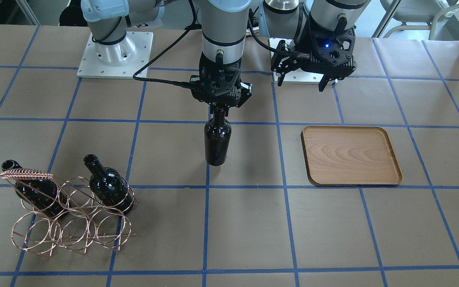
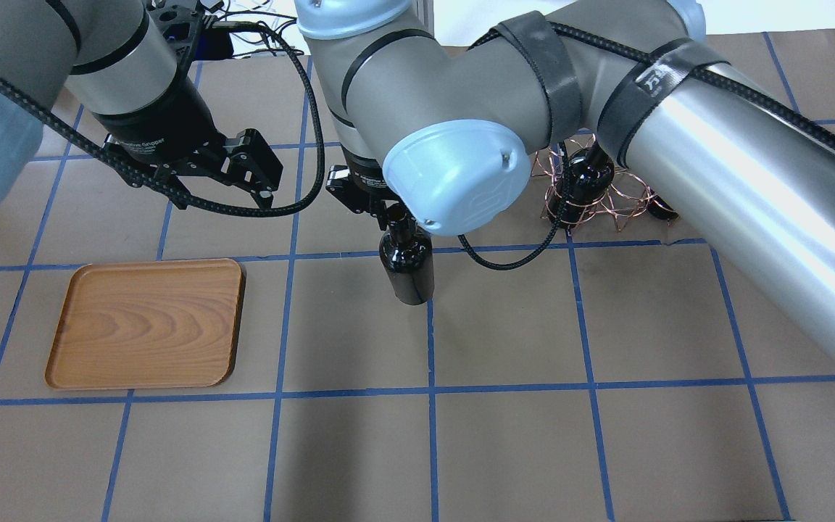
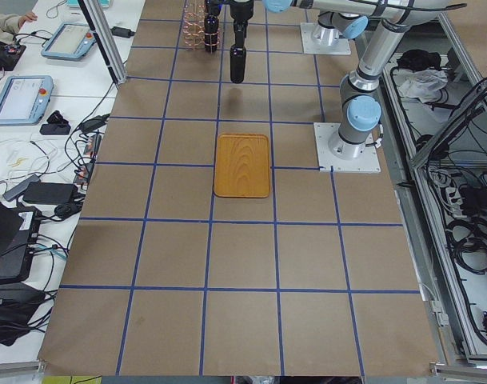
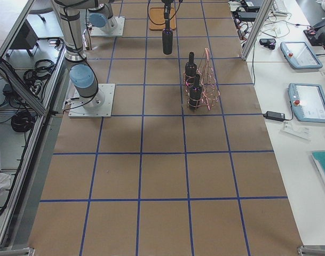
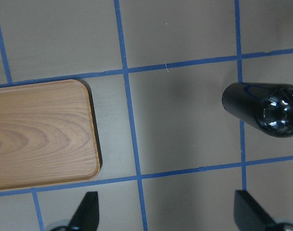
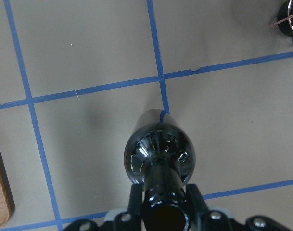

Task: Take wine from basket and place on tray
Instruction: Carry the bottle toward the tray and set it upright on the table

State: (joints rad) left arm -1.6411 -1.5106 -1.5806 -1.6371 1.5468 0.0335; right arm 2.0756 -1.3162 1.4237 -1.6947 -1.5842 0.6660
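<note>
My right gripper (image 1: 218,109) is shut on the neck of a dark wine bottle (image 1: 217,141) and holds it upright over the middle of the table, between basket and tray. The bottle also shows in the overhead view (image 2: 407,264) and in the right wrist view (image 6: 159,156). The copper wire basket (image 1: 74,223) stands on the robot's right with two more bottles (image 1: 108,185) (image 1: 34,187) in it. The empty wooden tray (image 1: 351,155) lies on the robot's left, also seen in the overhead view (image 2: 149,322). My left gripper (image 2: 243,177) is open and empty, hovering behind the tray.
The table is brown paper with a blue tape grid. The two arm base plates (image 1: 114,56) sit at the robot's edge. The right arm's elbow hides part of the basket (image 2: 606,196) in the overhead view. Operator desks with tablets (image 4: 306,101) flank the table.
</note>
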